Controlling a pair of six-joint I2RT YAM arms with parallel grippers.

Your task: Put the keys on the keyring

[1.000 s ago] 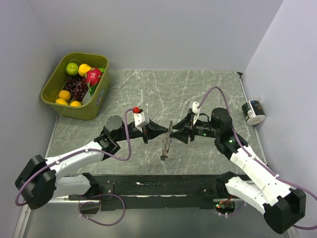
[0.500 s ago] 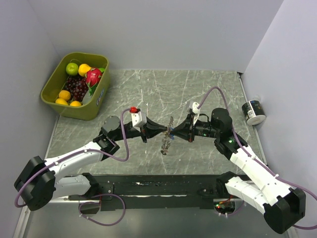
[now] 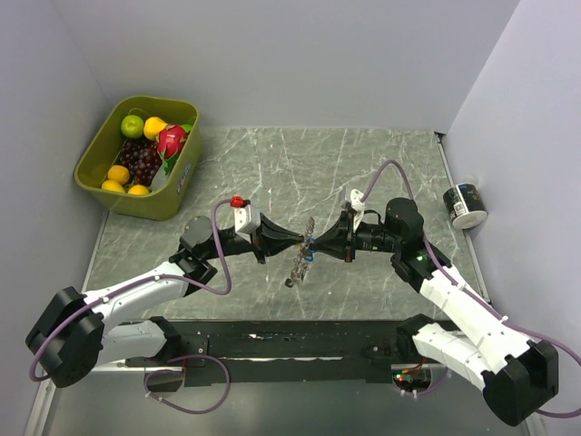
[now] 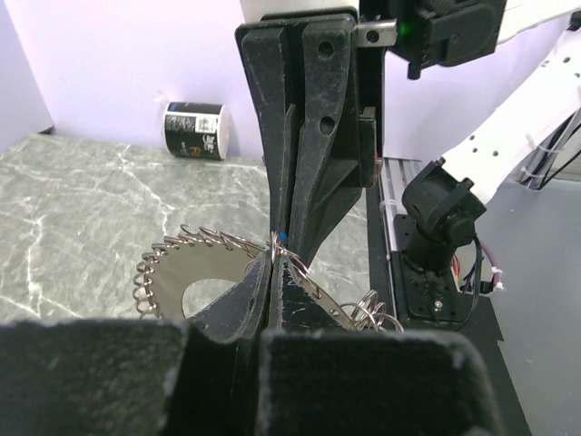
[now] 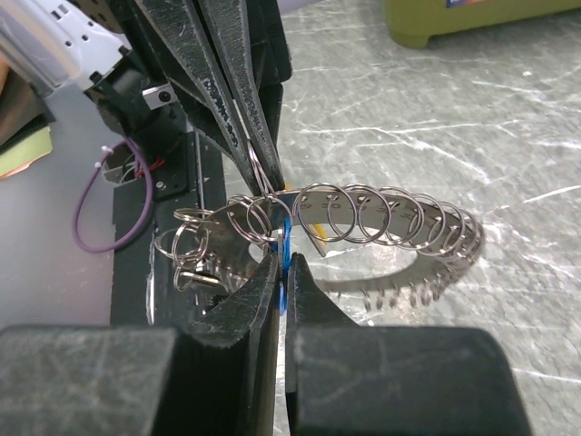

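Marble worktop (image 3: 381,163), midway between its side edges: left fingers (image 4: 273,269) pinch the keyring (image 5: 381,213), steadying it aloft so right fingers (image 5: 283,271), clamped on a blue key (image 5: 284,238), can thread it.

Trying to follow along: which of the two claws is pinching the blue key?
The right claw: the blue key sits between its tips, while the left claw grips the ring instead.

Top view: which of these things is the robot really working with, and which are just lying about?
In the job: keyring, blue key, left gripper, right gripper.
Lying about: green fruit tub, labelled can by the right wall.
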